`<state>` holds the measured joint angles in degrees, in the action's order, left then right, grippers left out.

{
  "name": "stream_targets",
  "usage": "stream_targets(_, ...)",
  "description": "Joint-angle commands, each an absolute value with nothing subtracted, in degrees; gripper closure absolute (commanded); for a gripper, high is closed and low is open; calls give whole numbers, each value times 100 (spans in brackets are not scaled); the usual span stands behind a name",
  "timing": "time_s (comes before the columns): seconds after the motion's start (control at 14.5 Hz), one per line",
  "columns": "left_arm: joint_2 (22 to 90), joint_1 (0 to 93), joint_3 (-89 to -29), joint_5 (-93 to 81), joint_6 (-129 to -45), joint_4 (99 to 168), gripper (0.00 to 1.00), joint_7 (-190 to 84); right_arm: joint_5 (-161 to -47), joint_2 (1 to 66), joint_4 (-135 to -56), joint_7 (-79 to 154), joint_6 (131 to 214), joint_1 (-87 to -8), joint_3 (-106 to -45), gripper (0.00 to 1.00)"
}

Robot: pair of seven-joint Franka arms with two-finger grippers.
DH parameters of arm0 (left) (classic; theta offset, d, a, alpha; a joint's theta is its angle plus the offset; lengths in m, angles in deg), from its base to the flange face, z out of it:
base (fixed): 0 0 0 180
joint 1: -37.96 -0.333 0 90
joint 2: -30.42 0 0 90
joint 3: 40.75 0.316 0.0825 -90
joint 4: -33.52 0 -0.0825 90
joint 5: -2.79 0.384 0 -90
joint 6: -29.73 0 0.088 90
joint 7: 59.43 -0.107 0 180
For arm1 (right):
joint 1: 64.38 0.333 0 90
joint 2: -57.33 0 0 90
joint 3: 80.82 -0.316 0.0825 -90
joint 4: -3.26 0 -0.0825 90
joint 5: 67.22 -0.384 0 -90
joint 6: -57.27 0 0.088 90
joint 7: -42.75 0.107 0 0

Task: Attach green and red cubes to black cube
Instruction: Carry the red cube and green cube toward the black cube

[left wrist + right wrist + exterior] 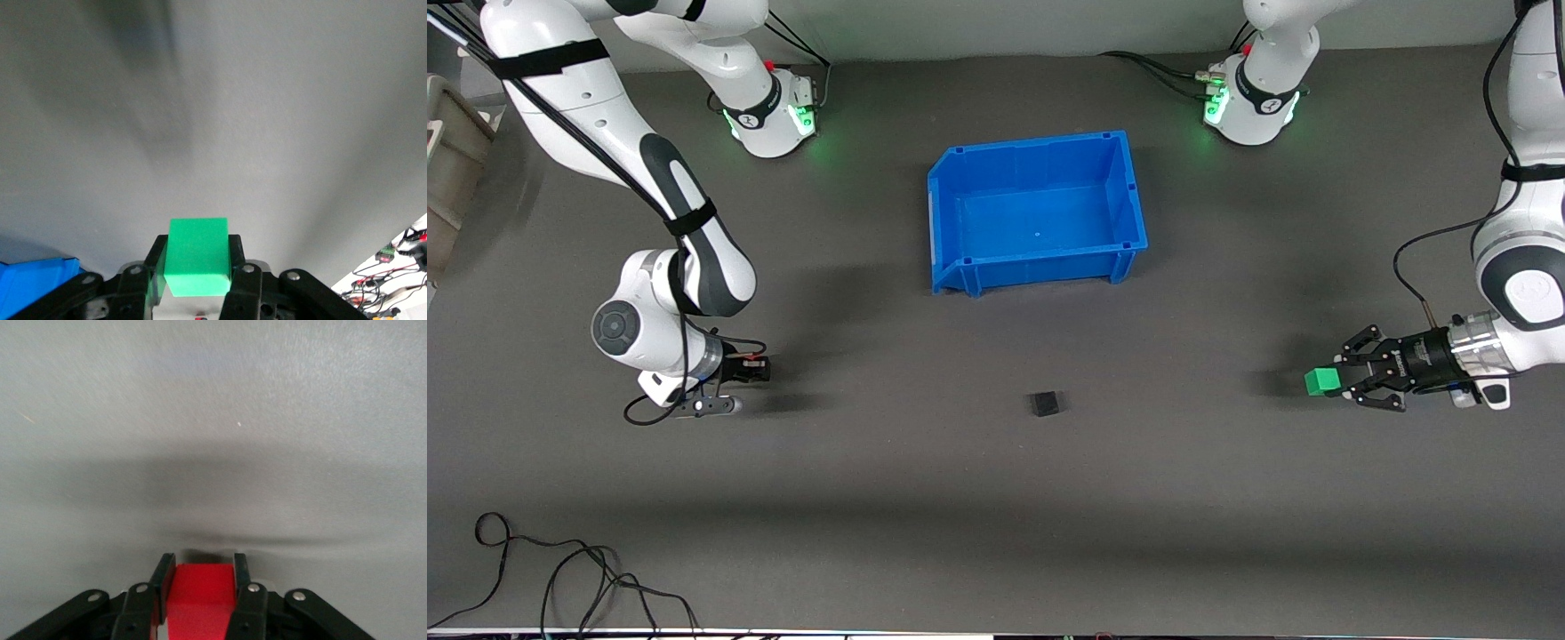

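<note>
The black cube (1045, 404) lies alone on the grey table, nearer to the front camera than the blue bin. My left gripper (1329, 380) (198, 257) is at the left arm's end of the table, shut on the green cube (1323, 380) (198, 257), which sticks out past the fingertips. My right gripper (760, 369) (200, 577) is low over the table at the right arm's end, shut on the red cube (756, 360) (200, 593). In the front view only a sliver of the red cube shows.
An empty blue bin (1032, 151) stands mid-table between the two bases. Loose black cables (560, 578) lie at the table's near edge toward the right arm's end. A beige container (454, 160) sits off that end.
</note>
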<state>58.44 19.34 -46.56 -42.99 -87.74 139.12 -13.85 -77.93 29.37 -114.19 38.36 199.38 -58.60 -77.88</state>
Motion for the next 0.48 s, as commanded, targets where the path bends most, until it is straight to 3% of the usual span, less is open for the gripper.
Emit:
stream_targets(0.0,5916,2616,-4611,-4353,-8847,13689,62,-1022,-8382,3236,-11145,3757,19334,-5822,-7756,100)
stream_targets(0.41,6188,4190,-4611,-4740,-10277,13513,63,-206,-8603,3219,-10206,7168,18130,-5525,-7774,100)
